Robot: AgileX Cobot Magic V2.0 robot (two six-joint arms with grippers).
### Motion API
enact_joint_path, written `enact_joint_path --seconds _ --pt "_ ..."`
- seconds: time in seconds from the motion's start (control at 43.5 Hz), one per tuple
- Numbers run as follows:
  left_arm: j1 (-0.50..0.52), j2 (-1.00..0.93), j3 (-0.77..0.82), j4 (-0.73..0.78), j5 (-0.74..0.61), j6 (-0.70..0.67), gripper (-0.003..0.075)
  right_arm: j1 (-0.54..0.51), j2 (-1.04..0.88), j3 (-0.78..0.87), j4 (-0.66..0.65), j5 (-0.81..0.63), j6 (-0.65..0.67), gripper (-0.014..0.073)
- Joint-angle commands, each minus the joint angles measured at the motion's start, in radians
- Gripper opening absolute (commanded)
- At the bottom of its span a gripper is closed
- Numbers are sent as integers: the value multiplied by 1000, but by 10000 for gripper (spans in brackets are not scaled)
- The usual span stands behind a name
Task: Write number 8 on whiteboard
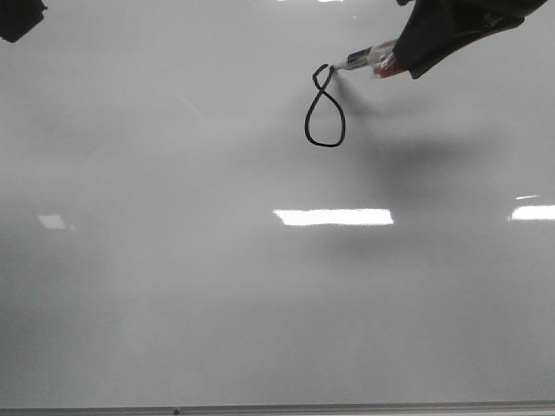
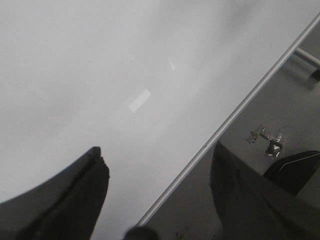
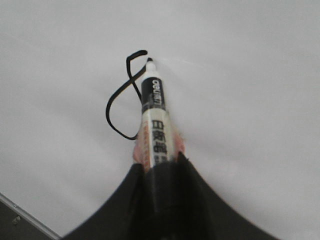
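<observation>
The whiteboard (image 1: 173, 286) fills nearly the whole front view, its thin grey frame edge seen along the near side; wide bare surface lies left of and nearer than the drawing. The number 8 (image 1: 325, 106) is drawn in the far right part of the board. The right gripper (image 1: 395, 61) reaches in from the far right corner, its fingers (image 3: 150, 200) clamped on a marker (image 3: 154, 117) that is tilted, tip just beside the top loop. The left gripper (image 2: 155, 200) is held over the board's frame edge, fingers (image 2: 75, 200) well apart and empty.
</observation>
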Motion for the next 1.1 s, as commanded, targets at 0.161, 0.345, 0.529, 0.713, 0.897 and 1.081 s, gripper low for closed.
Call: enact_joint_path --seconds 0.161,0.345,0.529,0.713,0.897,1.081 --pt "1 -23 -24 -17 -51 12 440 81 -86 -38 -8 31 -60 -108" --pt "1 -15 -24 -244 -48 281 440 176 -228 -2 -8 215 -151 -108" --pt "-47 37 -24 -403 -37 489 440 250 -334 2 -1 441 -291 -108" --pt "-190 119 -35 -436 -88 584 440 280 -361 2 58 559 -353 -108" --pt "-318 216 -90 -439 -115 603 440 280 -360 2 71 569 -368 -108" --pt "-371 280 -138 -447 -135 626 439 280 -360 2 71 569 -368 -108"
